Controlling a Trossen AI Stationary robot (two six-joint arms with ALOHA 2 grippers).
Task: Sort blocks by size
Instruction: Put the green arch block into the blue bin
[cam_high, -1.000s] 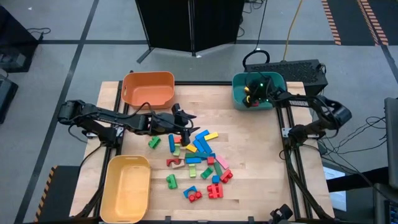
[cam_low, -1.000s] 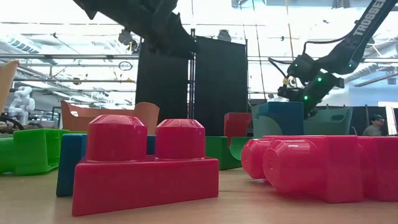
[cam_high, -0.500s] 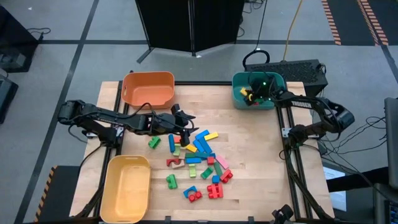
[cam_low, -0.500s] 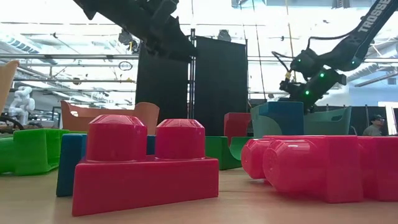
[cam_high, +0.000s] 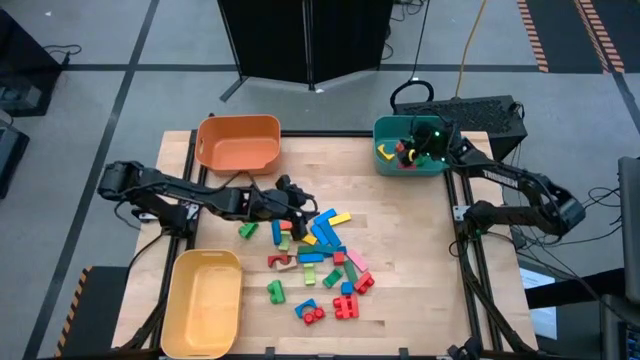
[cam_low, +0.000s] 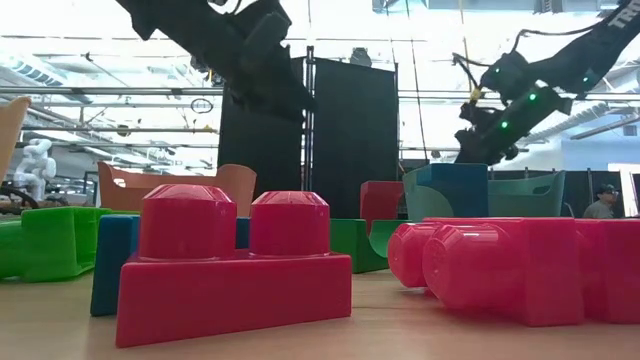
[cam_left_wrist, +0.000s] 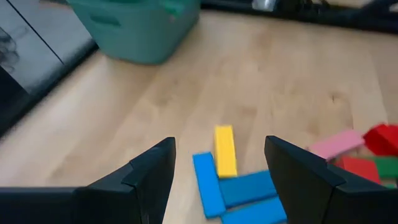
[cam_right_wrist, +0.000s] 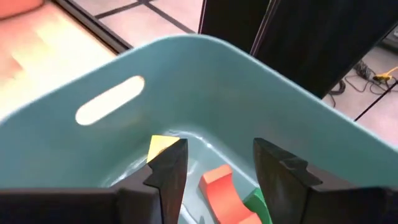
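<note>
Blocks (cam_high: 318, 262) heaped mid-surface (cam_high: 420, 290), between yellow bin (cam_high: 205, 305) and right edge; long axes mixed. Yellow bar (cam_left_wrist: 224, 150) lying flat, long axis pointing away from left gripper toward teal bin (cam_left_wrist: 140, 25); blue bar (cam_left_wrist: 207, 183) just beside it, nearly parallel, slightly angled. Pink block (cam_left_wrist: 339, 144) and red block (cam_left_wrist: 382, 137) off to one side, red one cut off at frame edge.

Low view: red studded brick (cam_low: 232, 265) fills foreground, studs up; most of heap hidden behind it.

Left gripper (cam_high: 297, 203) well above near edge of heap, fingers (cam_left_wrist: 152, 171) spread, nothing between them. Left arm stretched nearly flat across surface from left side, orange bin (cam_high: 238, 142) just behind it.

Right gripper (cam_high: 418, 150) over teal bin (cam_high: 385, 128), fingers (cam_right_wrist: 166, 168) parted, empty. Inside bin: yellow piece (cam_right_wrist: 160, 145), red arch (cam_right_wrist: 219, 186), green piece (cam_right_wrist: 258, 205), all partly hidden by fingers. Right arm bent, reaching in from right side.
</note>
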